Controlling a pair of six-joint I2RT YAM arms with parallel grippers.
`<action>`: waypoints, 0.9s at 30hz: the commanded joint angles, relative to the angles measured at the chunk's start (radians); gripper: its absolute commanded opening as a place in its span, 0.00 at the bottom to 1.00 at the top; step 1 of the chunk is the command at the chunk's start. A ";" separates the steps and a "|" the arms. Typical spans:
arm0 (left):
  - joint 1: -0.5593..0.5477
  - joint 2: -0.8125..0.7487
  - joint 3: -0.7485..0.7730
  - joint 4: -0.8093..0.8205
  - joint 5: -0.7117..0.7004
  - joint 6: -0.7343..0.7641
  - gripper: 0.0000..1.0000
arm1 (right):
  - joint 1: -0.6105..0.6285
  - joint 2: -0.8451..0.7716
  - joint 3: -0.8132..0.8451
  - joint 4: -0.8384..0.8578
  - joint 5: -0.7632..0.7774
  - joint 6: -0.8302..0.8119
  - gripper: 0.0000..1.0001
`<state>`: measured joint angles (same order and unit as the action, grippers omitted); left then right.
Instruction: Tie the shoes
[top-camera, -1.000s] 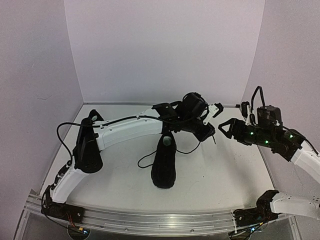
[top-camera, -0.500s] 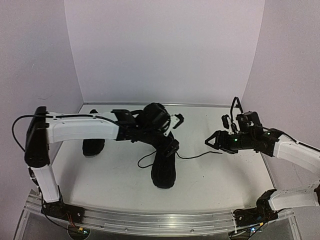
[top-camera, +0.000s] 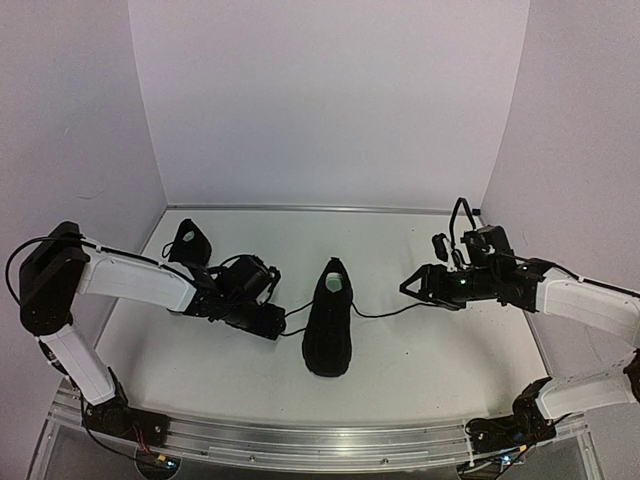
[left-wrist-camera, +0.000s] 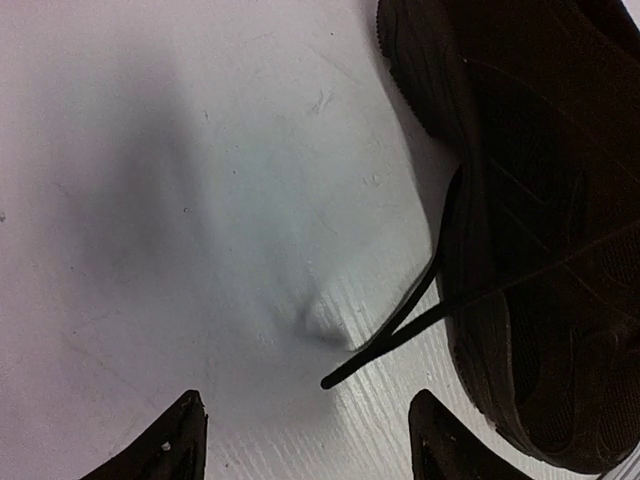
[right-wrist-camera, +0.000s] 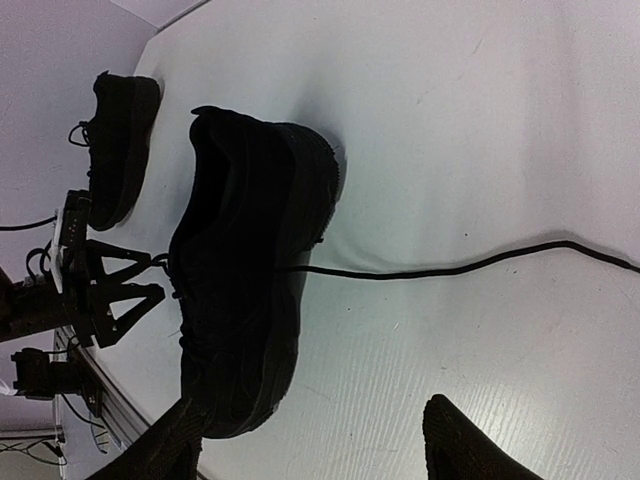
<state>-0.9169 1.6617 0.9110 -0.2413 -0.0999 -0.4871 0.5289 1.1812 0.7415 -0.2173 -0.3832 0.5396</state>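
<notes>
While both arms reach low over the white tabletop (top-camera: 420, 370), the nearer matte black lace-up sneaker (top-camera: 330, 325) sits between the two grippers, heel opening away from the arm bases and toe toward them. Look at the left gripper (top-camera: 275, 322): it is just beside the sneaker's flank, jaws spread wide, nothing in them. Through the left wrist camera its two dark fingertips (left-wrist-camera: 172, 450) frame bare table, and the sneaker fills the space ahead and off to the right of the right-hand finger. One thin black lace end (left-wrist-camera: 385, 340) trails off the sneaker onto the table and stops just ahead of the gap between those fingers, touching neither.

Over to the right gripper (top-camera: 408, 288): also wide open, also empty, standing apart from the sneaker's opposite flank. From its wrist camera, a second thin black lace (right-wrist-camera: 450, 268) runs out of the sneaker's side and lies flat on the table, crossing ahead of both fingertips (right-wrist-camera: 465, 445) and off the frame edge, clear of them. The sneaker lies ahead and left of that gap.

And the other black sneaker (top-camera: 188, 243) sits beyond the left gripper, near the back left wall, well apart from either set of fingers.
</notes>
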 joint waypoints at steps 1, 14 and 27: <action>0.020 0.037 -0.018 0.190 0.052 -0.078 0.65 | 0.005 0.000 -0.016 0.032 0.018 0.000 0.73; 0.070 0.072 -0.004 0.202 0.100 -0.099 0.11 | 0.005 -0.005 -0.012 0.024 0.043 -0.008 0.74; 0.049 -0.025 0.324 -0.226 -0.316 0.274 0.04 | 0.005 -0.001 -0.012 0.024 0.063 -0.012 0.76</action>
<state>-0.8536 1.6379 1.1593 -0.3586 -0.2805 -0.3596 0.5289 1.1812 0.7303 -0.2169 -0.3465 0.5388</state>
